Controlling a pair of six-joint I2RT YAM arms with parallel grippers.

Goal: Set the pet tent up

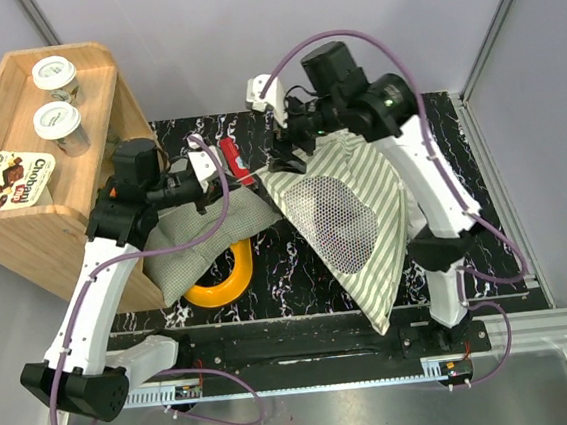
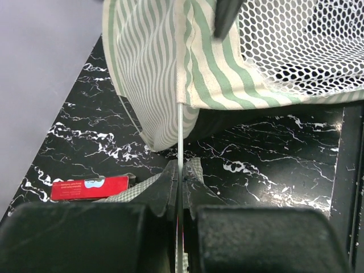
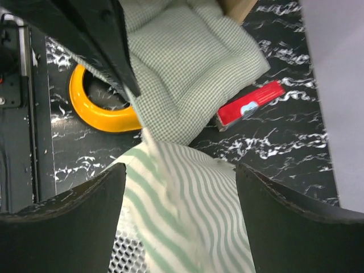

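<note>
A wooden crate (image 1: 25,237) stands at the left of the table (image 1: 299,271). Beside it, the left tool (image 2: 180,170) is clamped on a thin pole (image 2: 180,133) that comes out of the hem of the tent (image 1: 389,212). Below lies a checked cushion (image 1: 200,236), partly over a yellow ring (image 1: 232,283), with a red packet (image 3: 250,105) near it. The tent lies right of centre with its mesh window up, and the right tool (image 3: 179,170) hangs over its striped far end with fingers spread wide, gripping nothing.

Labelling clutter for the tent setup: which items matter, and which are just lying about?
Job: pet tent, its pole in the left gripper.
Lying about: checked cushion, yellow ring, red packet, wooden shelf, yogurt cups.
</note>
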